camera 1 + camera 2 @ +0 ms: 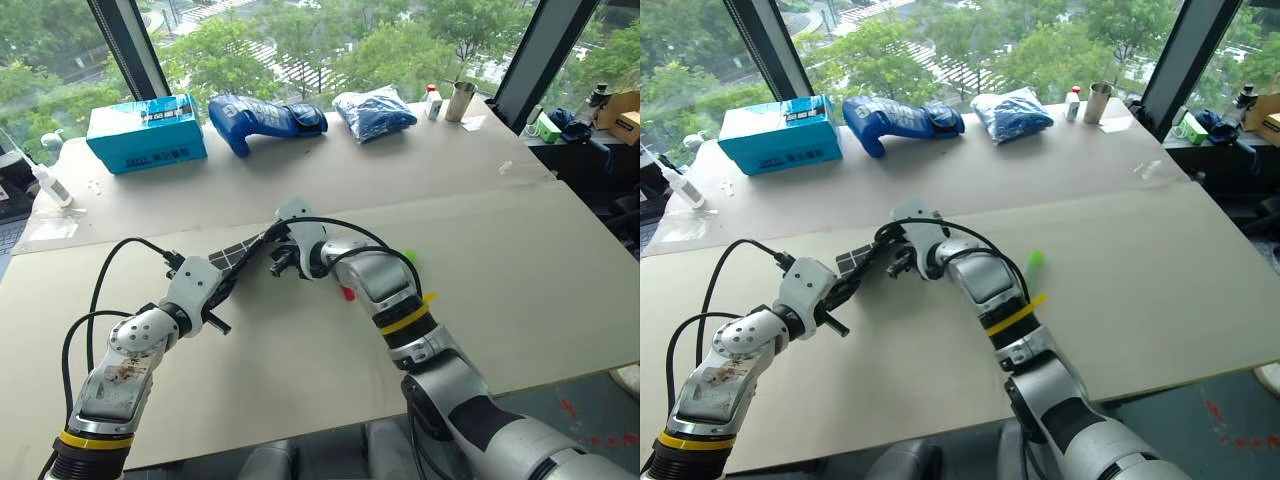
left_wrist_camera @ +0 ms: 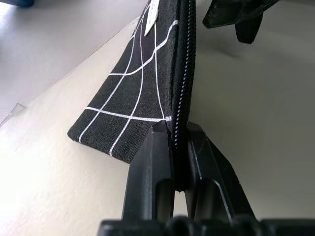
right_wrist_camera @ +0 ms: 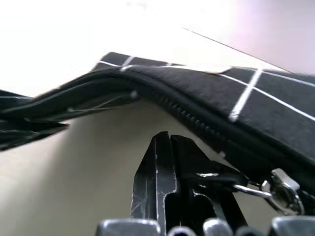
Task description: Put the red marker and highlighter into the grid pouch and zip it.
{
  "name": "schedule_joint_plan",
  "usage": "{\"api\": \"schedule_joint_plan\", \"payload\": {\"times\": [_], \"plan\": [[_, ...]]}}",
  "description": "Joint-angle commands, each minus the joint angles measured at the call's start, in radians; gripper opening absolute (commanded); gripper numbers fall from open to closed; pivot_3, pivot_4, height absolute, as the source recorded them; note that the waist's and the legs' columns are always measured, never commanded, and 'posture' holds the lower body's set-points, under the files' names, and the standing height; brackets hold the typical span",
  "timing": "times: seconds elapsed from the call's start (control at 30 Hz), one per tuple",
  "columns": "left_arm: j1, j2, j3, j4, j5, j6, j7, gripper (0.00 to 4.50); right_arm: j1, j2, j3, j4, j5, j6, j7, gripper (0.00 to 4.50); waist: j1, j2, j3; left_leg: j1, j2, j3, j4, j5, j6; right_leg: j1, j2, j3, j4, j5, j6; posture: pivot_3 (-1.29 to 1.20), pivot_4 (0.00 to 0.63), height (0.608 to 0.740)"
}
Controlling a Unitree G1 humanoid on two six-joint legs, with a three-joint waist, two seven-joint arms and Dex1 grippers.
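**Hold the pouch corner, grip the zipper cord**

The left gripper [image 2: 179, 162] has its fingers [image 2: 147, 162] clenched on the zipper edge of the grid pouch [image 2: 142, 93], at one end, and lifts it a little off the table [image 1: 520, 250]. The right gripper [image 3: 170, 172] is closed on the black cord [image 3: 211, 179] next to the metal slider [image 3: 280, 191]. I think the zipper runs well only if the left grip keeps the edge stretched and the pull follows the teeth.

The highlighter [image 1: 408, 256] and the red marker [image 1: 347, 293] lie on the table beside the right arm, outside the pouch. The table around them is free; the box [image 1: 147, 131] and bags [image 1: 265, 118] are well apart, at the far edge.
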Motion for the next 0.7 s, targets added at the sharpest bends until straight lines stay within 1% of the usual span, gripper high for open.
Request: {"api": "schedule_joint_plan", "payload": {"times": [0.03,0.27,0.37,0.47,0.63,0.7], "plan": [[-0.008,-0.007,0.005,-0.025,-0.003,0.002,0.006,0.0,-0.047,0.029,-0.021,0.009,0.001,0.007,-0.053,0.01,0.003,0.0,0.0,0.0,0.0,0.0,0.0,0.0,0.0,0.0,0.0,0.0,0.0,0.0,0.0,0.0,0.15,0.74],[0.009,-0.018,0.007,-0.04,-0.002,0.008,0.019,0.0,-0.136,0.013,-0.084,0.163,-0.021,-0.077,-0.164,0.01,-0.007,0.0,0.0,0.0,0.0,0.0,-0.001,0.0,0.0,-0.001,0.0,0.0,0.0,0.0,0.0,0.0,0.15,0.74],[0.013,-0.02,0.009,-0.04,-0.001,0.008,0.02,0.0,-0.158,-0.002,-0.137,0.207,-0.017,-0.093,-0.211,0.01,-0.007,0.0,0.0,0.0,0.0,0.0,-0.001,0.0,0.0,-0.001,0.0,0.0,0.0,0.0,0.0,0.0,0.15,0.74],[0.013,-0.018,0.01,-0.036,-0.001,0.008,0.019,0.0,-0.155,0.002,-0.149,0.17,0.016,-0.048,-0.179,0.01,-0.006,0.0,0.0,0.0,0.0,0.0,-0.001,0.0,0.0,-0.001,0.0,0.0,0.0,0.0,0.0,0.0,0.15,0.74],[-0.01,-0.015,0.007,-0.017,0.0,0.01,0.016,0.0,-0.099,0.051,-0.053,0.003,0.084,0.075,-0.059,0.01,-0.01,0.0,0.0,0.0,0.001,0.0,-0.001,0.0,0.0,-0.001,0.001,0.0,0.0,0.0,0.0,0.0,0.15,0.74],[-0.024,-0.017,0.005,-0.008,0.0,0.012,0.017,0.0,-0.094,0.063,-0.032,0.001,0.084,0.084,-0.056,0.01,-0.008,0.0,0.0,0.0,0.002,0.0,-0.001,-0.001,-0.001,-0.001,0.002,0.001,0.0,0.0,0.0,0.0,0.15,0.74]]}}
